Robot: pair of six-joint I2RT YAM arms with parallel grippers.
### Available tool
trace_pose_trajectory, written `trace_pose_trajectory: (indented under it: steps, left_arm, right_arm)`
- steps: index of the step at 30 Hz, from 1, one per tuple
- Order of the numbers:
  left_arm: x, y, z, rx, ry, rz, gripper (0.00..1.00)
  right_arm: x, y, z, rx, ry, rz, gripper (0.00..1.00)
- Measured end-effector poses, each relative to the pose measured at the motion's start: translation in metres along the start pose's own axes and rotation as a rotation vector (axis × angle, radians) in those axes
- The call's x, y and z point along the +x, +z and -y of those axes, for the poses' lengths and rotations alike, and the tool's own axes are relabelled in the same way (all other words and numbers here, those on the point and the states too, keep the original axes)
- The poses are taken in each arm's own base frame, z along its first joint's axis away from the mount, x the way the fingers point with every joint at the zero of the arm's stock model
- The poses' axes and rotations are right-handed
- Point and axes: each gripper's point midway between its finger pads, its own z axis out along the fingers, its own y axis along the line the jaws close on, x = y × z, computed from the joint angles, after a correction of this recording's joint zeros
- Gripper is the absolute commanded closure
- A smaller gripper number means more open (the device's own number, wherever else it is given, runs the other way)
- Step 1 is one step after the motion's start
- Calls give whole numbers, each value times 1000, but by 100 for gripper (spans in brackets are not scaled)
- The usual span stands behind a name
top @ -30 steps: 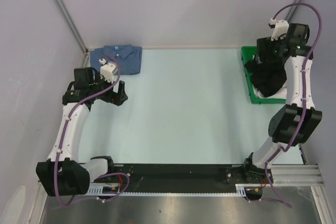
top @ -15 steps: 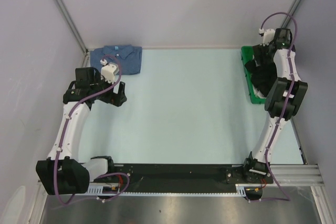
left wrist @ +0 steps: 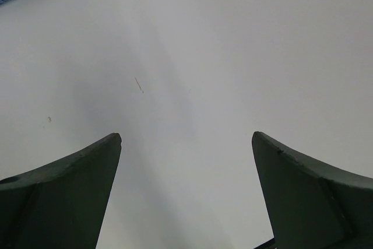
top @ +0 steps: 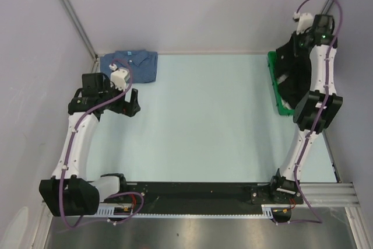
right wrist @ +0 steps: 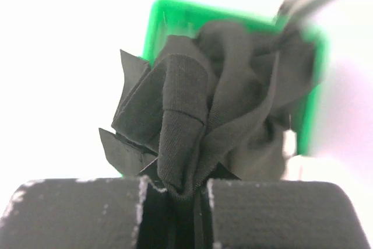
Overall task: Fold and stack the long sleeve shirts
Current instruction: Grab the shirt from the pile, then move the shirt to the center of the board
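Bright, even light; washed-out wrist views.

Right arm (top: 322,68) raised, jaws pinched shut; left arm (top: 76,138) raised too, jaws wide.

We read this as robotics lab or test cell, not home or shop. Signs:
- bare pale panels (top: 192,10) close in left, far and right sides
- slim metal posts (top: 71,13) run up far corners
- plain pale-green desk (top: 198,121)
- left arm (top: 78,138) and right arm (top: 309,126) bolted to black rail (top: 198,193) at near edge
- purple cables (top: 72,144) run along arms
- staged props: green bin (top: 274,86), black shirt (top: 291,77) over it, blue shirt (top: 131,65) folded in far left corner

Room beyond panels hidden from us, so "lab" is probable, not certain.
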Motion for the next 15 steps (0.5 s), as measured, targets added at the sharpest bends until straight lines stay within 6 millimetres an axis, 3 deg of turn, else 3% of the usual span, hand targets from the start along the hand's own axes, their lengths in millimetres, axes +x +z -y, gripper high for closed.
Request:
trace_pose_trajectory:
  steps: [4, 7, 10, 12, 15]
  left_arm:
    - [-20, -3, -3, -11, -29, 44, 0]
    - [-35, -4, -5, -18, -52, 73, 1]
    - [-49, -4, -9, -23, -79, 98, 1]
    - [-55, -4, -12, -29, -94, 110, 1]
    - [-62, -8, -15, -40, -117, 130, 0]
  right_arm:
    - [-80, -89, -14, -19, 24, 239, 100]
    - [-141, -178, -57, -64, 5, 454, 100]
    - [-202, -281, -135, -178, -55, 728, 100]
    - [-230, -345, -189, -285, -89, 899, 100]
    - [-261, -428, -241, -406, -91, 1130, 100]
